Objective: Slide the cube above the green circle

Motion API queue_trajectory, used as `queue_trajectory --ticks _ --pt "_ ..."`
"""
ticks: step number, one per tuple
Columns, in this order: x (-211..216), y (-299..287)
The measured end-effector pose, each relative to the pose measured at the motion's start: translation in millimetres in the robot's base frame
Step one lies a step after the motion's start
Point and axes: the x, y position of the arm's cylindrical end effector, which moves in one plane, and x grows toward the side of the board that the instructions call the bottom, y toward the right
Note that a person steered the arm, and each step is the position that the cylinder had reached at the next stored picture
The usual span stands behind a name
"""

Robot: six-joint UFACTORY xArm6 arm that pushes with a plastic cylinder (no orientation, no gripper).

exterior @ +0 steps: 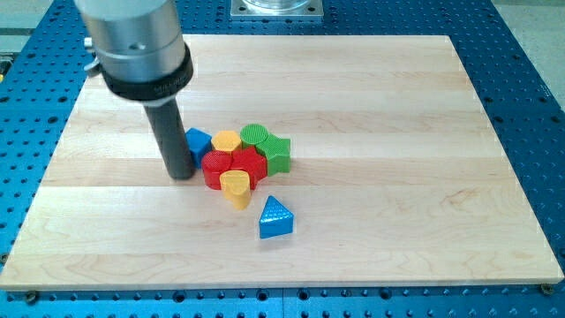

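My tip point(181, 174) rests on the wooden board point(371, 97), at the left edge of a tight cluster of blocks. A blue block point(198, 141), partly hidden behind the rod so its shape is unclear, sits just right of the rod. The green circle point(255, 135) is at the cluster's top, right of a yellow block point(226, 140). A green star point(276, 153) touches the circle's lower right. Two red blocks point(216, 167) point(250, 163) lie below them; the left one is close to my tip.
A yellow heart-like block point(235, 188) sits just below the red blocks. A blue triangle point(275, 218) lies apart, lower right of the cluster. The board is ringed by a blue perforated table point(521, 53).
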Motion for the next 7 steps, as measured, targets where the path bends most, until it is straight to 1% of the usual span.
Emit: queue_trajectory --ticks 1,2,3,4,5,6,7 --pt "-30.1 0.5" --pt "-51.6 -17.8" --pt "-64.8 -17.6" --pt "-64.8 19.7" --pt "-73.9 34.1" --pt "-77.1 29.7" --pt "-79.6 55.8"
